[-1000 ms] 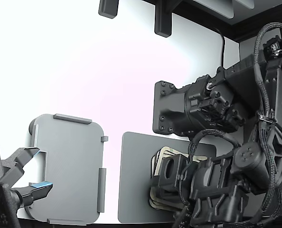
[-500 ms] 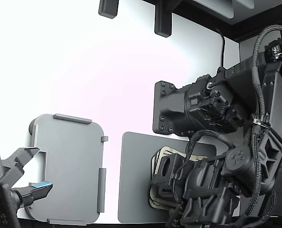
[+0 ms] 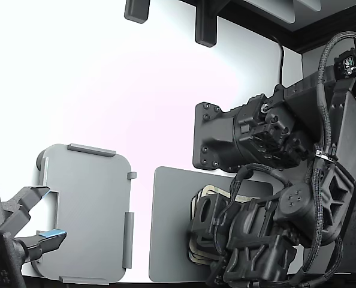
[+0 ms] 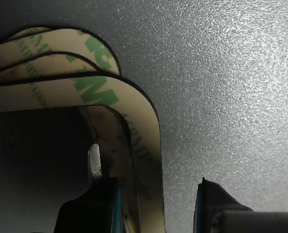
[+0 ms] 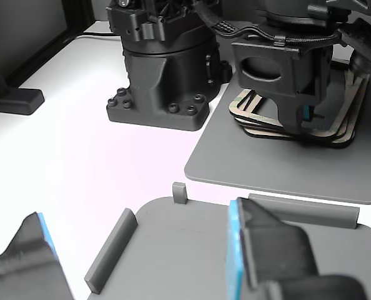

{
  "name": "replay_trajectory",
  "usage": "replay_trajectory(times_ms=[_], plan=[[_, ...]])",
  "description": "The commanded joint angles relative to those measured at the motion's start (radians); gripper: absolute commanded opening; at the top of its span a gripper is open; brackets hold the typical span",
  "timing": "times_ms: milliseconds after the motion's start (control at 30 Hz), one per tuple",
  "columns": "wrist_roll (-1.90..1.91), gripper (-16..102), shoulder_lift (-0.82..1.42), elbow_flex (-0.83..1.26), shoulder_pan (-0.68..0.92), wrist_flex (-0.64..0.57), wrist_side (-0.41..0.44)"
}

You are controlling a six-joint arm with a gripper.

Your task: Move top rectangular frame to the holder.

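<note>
A stack of beige-tan rectangular frames [image 3: 205,191] lies on a dark grey mat [image 3: 169,228]. The top rectangular frame [image 4: 134,102] shows green print and a rounded corner in the wrist view. My gripper [image 4: 153,181] is open and low over the stack. One finger [image 4: 93,206] is inside the frame's opening and the other finger [image 4: 216,206] is outside, over the mat, so they straddle one side strip. In the other view the gripper [image 5: 304,119] hangs over the stack [image 5: 260,119]. The light grey holder [image 3: 85,210] lies bare at the exterior view's left.
A second arm's gripper [image 3: 28,231] with blue pads [image 5: 235,250] sits at the holder's near edge [image 5: 185,250]. A black arm base [image 5: 160,69] stands behind the mat [image 5: 248,169]. Raised tabs [image 5: 110,250] line the holder's rim.
My arm has sunk lower and shifted slightly toward the exterior view's left, bringing the gripper closer onto the stack. The holder and the second arm have not moved.
</note>
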Motion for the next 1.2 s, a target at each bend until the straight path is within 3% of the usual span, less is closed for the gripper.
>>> replay_trajectory(times_ms=[0,933,1167], plan=[[-0.003,58,0.014,-0.017,-0.018,-0.005,-0.002],[0.000,40,-0.023,-0.028,-0.018,-0.003,0.008],[0.005,19,-0.020,-0.029,-0.018,0.002,0.015]])
